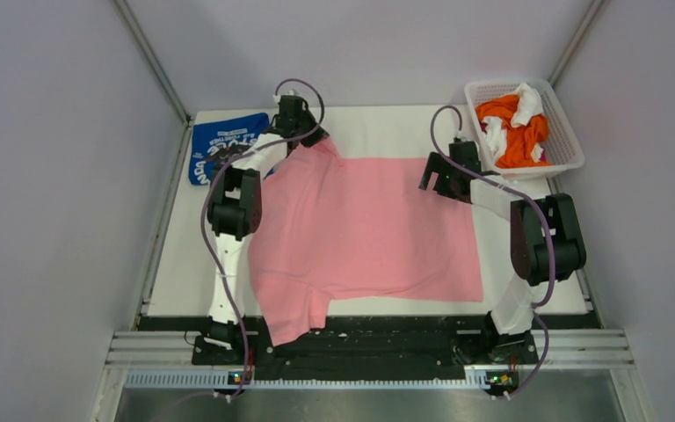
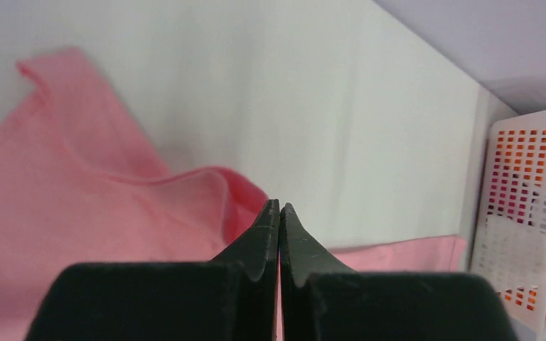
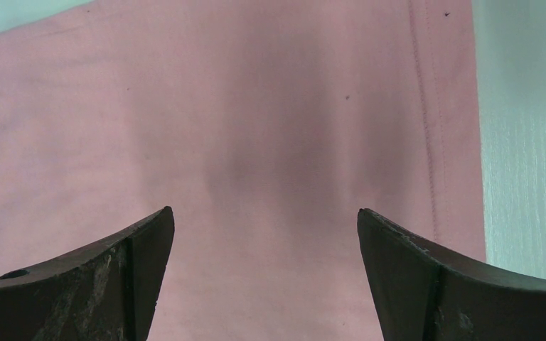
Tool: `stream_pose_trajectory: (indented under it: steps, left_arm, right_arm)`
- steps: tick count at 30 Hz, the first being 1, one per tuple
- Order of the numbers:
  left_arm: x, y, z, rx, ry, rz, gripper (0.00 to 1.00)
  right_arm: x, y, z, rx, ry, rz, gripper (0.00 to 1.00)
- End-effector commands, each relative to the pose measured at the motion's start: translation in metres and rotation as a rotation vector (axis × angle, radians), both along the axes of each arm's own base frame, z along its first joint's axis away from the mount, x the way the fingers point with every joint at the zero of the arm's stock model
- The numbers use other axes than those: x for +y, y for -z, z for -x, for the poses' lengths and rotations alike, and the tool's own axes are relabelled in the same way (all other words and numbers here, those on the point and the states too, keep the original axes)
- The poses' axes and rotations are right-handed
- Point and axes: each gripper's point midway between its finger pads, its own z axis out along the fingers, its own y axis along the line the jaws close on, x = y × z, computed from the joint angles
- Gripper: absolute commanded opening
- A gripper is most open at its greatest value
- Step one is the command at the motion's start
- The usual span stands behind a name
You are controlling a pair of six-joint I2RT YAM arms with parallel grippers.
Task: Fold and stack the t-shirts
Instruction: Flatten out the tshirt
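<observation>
Got pink t-shirt spread across the bench, blue t-shirt parked at 10 o'clock. Clenched onto pink's 11 o'clock corner with left pincer; hovering right pincer, fully released, over the 1 o'clock hem. Should let go with the left next, keeping the right open and still.

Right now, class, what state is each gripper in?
Left gripper: closed, pinching an edge of the pink t-shirt.
Right gripper: open above the pink t-shirt, holding nothing.
</observation>
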Motion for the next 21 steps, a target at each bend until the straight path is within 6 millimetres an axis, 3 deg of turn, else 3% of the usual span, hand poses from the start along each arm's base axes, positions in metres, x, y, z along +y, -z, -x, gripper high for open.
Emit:
stream_pose_trajectory:
  steps: [1, 11, 15, 17, 19, 20, 21]
  left_arm:
    - [-0.019, -0.031, -0.029, -0.15, 0.035, 0.063, 0.0]
    - [-0.059, -0.029, -0.062, -0.258, 0.113, 0.193, 0.0]
    - [-0.071, -0.033, -0.057, -0.264, 0.162, 0.215, 0.02]
    - [-0.071, -0.043, -0.056, -0.28, 0.173, 0.189, 0.3]
    - [-0.066, -0.058, -0.056, -0.307, 0.166, 0.156, 0.69]
    - [-0.065, -0.07, -0.055, -0.33, 0.173, 0.143, 0.94]
    - [-0.064, -0.08, -0.053, -0.344, 0.178, 0.132, 0.98]
  right_arm:
    - [-0.002, -0.016, -0.008, -0.062, -0.001, 0.009, 0.98]
    - [-0.005, -0.013, -0.009, -0.053, -0.002, 0.012, 0.98]
    - [-0.006, -0.012, -0.009, -0.052, 0.0, 0.014, 0.98]
    - [-0.006, -0.011, -0.009, -0.051, -0.001, 0.016, 0.98]
    - [-0.005, -0.01, -0.009, -0.047, -0.004, 0.013, 0.98]
    - [-0.005, -0.009, -0.008, -0.045, -0.005, 0.014, 0.98]
    - [-0.005, -0.009, -0.008, -0.043, -0.004, 0.014, 0.98]
